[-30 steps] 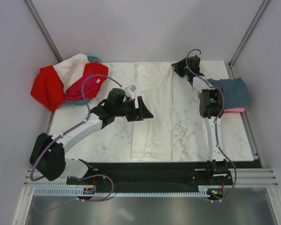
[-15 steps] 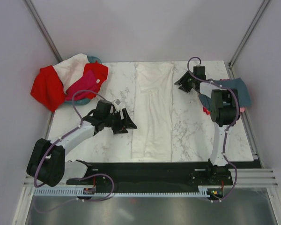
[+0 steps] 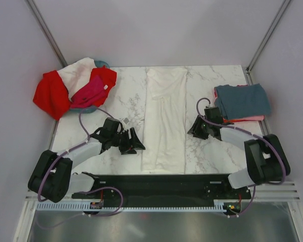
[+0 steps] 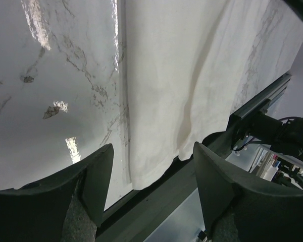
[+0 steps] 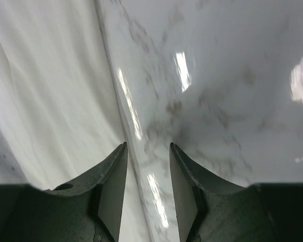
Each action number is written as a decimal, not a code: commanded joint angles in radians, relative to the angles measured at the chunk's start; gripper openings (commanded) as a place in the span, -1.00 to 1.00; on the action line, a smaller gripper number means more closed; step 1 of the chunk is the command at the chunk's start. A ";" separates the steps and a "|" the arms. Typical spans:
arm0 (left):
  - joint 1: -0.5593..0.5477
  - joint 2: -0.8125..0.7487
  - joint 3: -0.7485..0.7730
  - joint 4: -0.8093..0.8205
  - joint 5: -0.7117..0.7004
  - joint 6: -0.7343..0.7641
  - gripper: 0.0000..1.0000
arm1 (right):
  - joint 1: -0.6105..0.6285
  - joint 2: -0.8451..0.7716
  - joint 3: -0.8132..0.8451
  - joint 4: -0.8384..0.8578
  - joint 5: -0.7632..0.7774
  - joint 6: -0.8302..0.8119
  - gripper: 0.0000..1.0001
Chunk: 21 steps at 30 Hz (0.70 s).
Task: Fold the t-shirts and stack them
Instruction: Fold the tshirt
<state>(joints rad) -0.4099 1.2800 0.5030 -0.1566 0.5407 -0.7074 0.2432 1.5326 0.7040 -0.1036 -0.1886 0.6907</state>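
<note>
A white t-shirt (image 3: 164, 118) lies as a long narrow strip down the middle of the marble table (image 3: 217, 156). My left gripper (image 3: 135, 145) hovers low just left of its near end, open and empty. In the left wrist view the left gripper (image 4: 151, 186) frames the white t-shirt's (image 4: 182, 75) near hem above the table's front rail. My right gripper (image 3: 193, 130) sits low just right of the strip, open. In the right wrist view the right gripper (image 5: 147, 174) holds nothing, and the white t-shirt's (image 5: 45, 91) edge runs beside its left finger.
A folded slate grey-blue t-shirt (image 3: 242, 100) rests on a coral pink one (image 3: 238, 120) at the right edge. Red (image 3: 50, 93), white (image 3: 78, 70) and magenta (image 3: 88, 92) t-shirts are heaped on the teal basket (image 3: 92, 107) at the far left. A black rail (image 3: 182, 181) borders the near edge.
Both arms have drawn back toward the near edge. The left gripper moved down and left off the shirt. The right gripper came from the far end to beside the shirt's middle.
</note>
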 commanded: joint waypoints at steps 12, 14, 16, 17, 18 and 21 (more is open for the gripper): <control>-0.043 -0.102 -0.129 0.038 0.053 -0.046 0.37 | 0.191 -0.552 -0.238 -0.341 -0.022 0.081 0.03; -0.062 -0.105 -0.145 0.038 0.044 -0.061 0.36 | 0.247 -0.545 -0.236 -0.352 -0.014 0.098 0.03; -0.084 -0.113 -0.153 0.038 0.039 -0.079 0.32 | 0.304 -0.525 -0.236 -0.361 0.014 0.119 0.02; -0.092 -0.114 -0.155 0.038 0.039 -0.086 0.30 | 0.321 -0.519 -0.238 -0.363 0.026 0.128 0.02; -0.101 -0.117 -0.155 0.040 0.035 -0.090 0.29 | 0.340 -0.510 -0.238 -0.361 0.032 0.139 0.01; -0.125 -0.117 -0.156 0.043 0.009 -0.116 0.19 | 0.396 -0.474 -0.238 -0.361 0.052 0.168 -0.01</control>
<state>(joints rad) -0.5156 1.1816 0.3534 -0.1394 0.5594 -0.7715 0.6006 1.0370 0.4511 -0.4431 -0.1757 0.8097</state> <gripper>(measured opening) 0.609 0.501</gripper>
